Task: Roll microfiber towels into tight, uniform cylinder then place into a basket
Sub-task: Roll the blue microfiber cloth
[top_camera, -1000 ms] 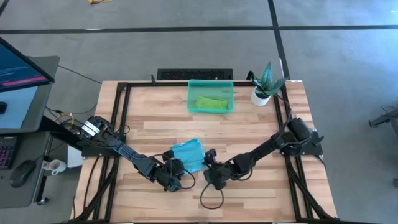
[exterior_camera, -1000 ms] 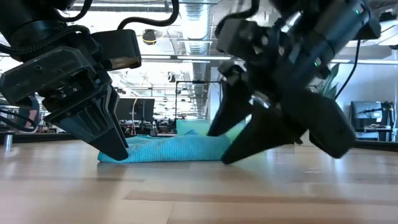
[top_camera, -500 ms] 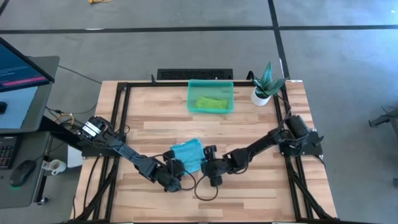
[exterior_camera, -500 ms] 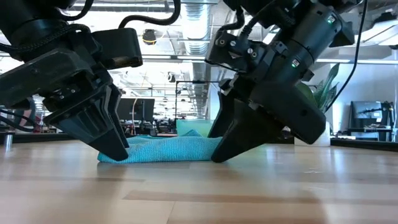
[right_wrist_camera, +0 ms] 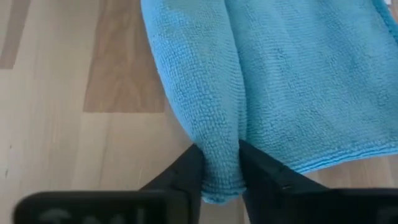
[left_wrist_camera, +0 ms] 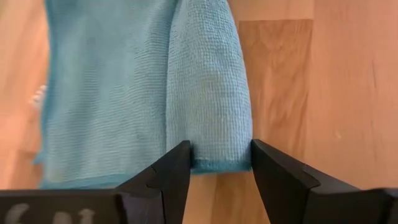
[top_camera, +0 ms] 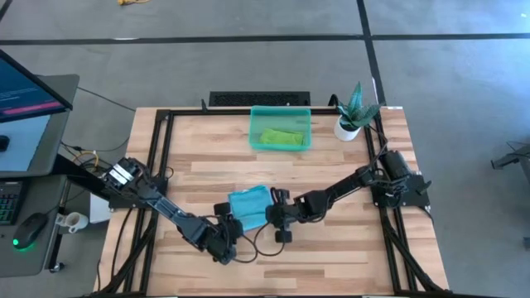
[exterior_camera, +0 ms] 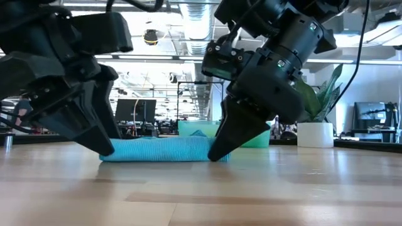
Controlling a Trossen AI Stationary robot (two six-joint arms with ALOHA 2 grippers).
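Your left tool (top_camera: 225, 248) sits low at centre-bottom of the high view, fingers parted; your right tool (top_camera: 273, 217), just right of it, is pinched closed.

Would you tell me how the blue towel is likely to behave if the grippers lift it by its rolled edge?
The blue towel would probably sag: its rolled edge is soft, and the right gripper dents it. The loose flat part would likely hang and unroll.

We were in a robotics lab / open-plan office: wood desk (top_camera: 331, 157) w/ black frame on grey concrete floor (top_camera: 207, 66), monitor (top_camera: 25, 87), keyboard & mouse (top_camera: 31, 228) at the side. Low view showed exposed ceiling ducts (exterior_camera: 195, 12), more screens (exterior_camera: 370, 116) behind.
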